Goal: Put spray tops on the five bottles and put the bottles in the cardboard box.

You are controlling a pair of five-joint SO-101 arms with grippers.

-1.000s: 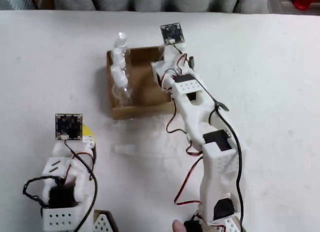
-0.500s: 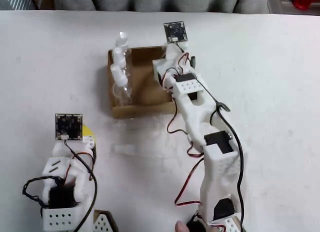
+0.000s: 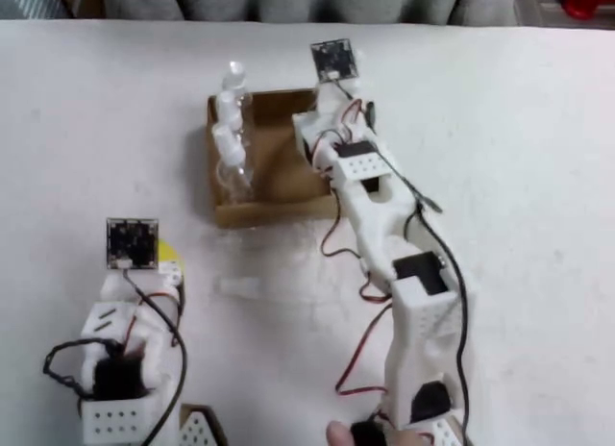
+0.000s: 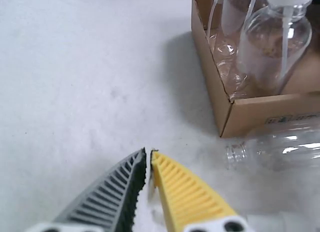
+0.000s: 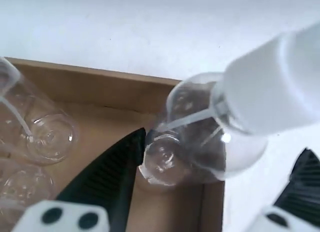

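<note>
The cardboard box (image 3: 279,172) stands at mid-table with several clear bottles (image 3: 231,129) upright along one wall. My right gripper (image 5: 225,144) hangs over the box's opposite side, open, its black fingers (image 5: 112,179) standing either side of a tilted clear bottle (image 5: 197,154) with a white spray top (image 5: 272,92); a gap shows at the far finger. That bottle's base rests inside the box (image 5: 100,87) near its wall. One capless bottle (image 3: 252,287) lies on the table in front of the box. My left gripper (image 4: 149,154) is shut and holds nothing, short of that bottle (image 4: 280,149).
The right arm (image 3: 375,201) stretches from the near edge to the box. The left arm (image 3: 125,340) sits low at the near left corner. A fingertip of a person (image 3: 341,433) shows at the near edge. White table lies open on both sides of the box.
The right arm's wrist has shifted slightly toward the far side over the box. The left arm and the lying bottle have not moved.
</note>
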